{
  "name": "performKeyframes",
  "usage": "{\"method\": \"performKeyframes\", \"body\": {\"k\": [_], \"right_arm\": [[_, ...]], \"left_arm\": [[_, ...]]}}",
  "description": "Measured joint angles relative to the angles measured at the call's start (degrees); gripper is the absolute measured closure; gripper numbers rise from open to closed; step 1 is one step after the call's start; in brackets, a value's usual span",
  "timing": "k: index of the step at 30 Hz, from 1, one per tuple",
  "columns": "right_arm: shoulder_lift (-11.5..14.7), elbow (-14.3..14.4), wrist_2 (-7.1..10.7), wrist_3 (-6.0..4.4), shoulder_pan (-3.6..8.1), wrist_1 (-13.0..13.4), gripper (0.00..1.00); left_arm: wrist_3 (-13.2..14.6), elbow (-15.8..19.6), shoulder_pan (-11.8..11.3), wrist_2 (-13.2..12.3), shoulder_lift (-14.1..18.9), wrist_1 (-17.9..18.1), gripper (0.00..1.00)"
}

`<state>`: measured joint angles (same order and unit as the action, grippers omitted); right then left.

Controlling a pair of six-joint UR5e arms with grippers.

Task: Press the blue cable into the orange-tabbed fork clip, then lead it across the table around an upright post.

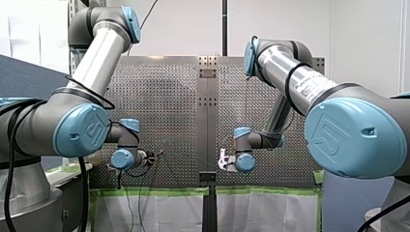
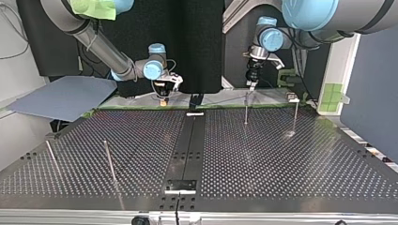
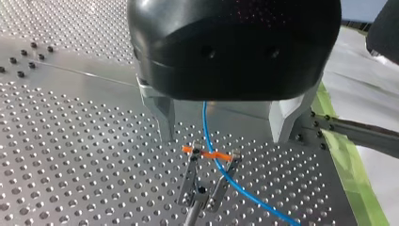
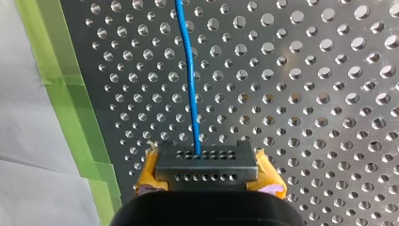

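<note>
With my left pincer [image 3: 224,137] released over the clip [image 3: 207,175] and my right pincer [image 4: 207,165] grasping the cable [image 4: 190,84], a sideways tug may drag it off.

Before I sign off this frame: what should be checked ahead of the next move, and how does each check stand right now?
1. Right hand grips the blue cable: ok; the cable comes out from between its yellow pads.
2. Left hand clear of the cable: ok; its jaws stand wide apart, one each side of it.
3. Left hand over the fork clip: ok.
4. Cable seated between the clip's prongs: cannot tell; it crosses the orange tabs, but how deep it sits does not show.
5. Cable led around an upright post: not ok; no cable shows at it in the top view.
</note>
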<state>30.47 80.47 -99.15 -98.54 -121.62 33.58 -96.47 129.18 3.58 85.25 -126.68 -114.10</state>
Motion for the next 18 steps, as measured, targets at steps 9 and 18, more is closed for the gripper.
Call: {"method": "performKeyframes", "body": {"k": [9, 18], "right_arm": [[-0.1, 0.0, 0.17, 0.00, 0.04, 0.0, 1.00], [-0.1, 0.0, 0.28, 0.01, 0.00, -0.1, 1.00]], "left_arm": [[0.1, -0.2, 0.0, 1.5, 0.0, -0.3, 0.00], [0.5, -0.2, 0.0, 3.6, 0.0, -0.8, 0.00]]}}
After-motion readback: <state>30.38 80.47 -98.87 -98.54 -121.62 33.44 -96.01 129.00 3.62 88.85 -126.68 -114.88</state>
